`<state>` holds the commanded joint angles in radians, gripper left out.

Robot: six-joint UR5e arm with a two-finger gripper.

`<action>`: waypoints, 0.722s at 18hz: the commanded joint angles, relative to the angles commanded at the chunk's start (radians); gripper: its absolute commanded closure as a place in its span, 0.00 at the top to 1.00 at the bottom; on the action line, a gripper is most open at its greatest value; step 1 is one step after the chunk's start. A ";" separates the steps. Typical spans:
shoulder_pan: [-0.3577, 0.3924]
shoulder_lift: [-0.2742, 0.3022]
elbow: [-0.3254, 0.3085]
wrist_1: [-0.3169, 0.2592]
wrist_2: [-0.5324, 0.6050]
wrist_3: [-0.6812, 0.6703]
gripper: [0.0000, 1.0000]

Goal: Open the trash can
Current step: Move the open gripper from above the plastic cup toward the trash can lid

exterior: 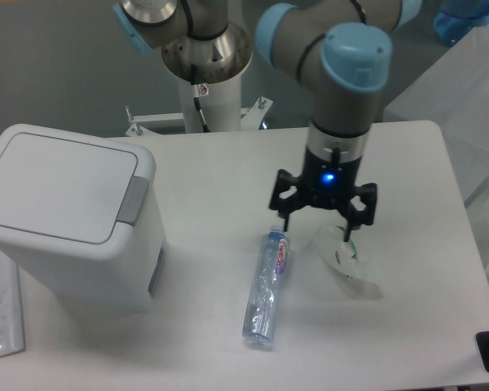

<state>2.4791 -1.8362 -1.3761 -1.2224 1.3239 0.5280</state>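
The trash can [65, 220] is a large boxy white bin at the left of the table. Its flat white lid [57, 186] lies shut, with a grey push-latch tab [132, 199] on its right edge. My gripper [319, 230] hangs over the middle-right of the table, well to the right of the bin. Its fingers point down and stand spread apart with nothing between them. It hovers well above a bottle and a small clear object.
A clear plastic bottle [269, 285] lies on the table below and left of the gripper. A clear plastic-wrapped item [346, 262] lies below and right of it. A packet [2, 301] lies at the left edge. The table [407, 163] ends at right.
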 joint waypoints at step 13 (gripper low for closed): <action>-0.107 0.095 0.000 -0.149 -0.114 -0.095 1.00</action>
<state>2.3716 -1.7411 -1.3759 -1.3714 1.2103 0.4326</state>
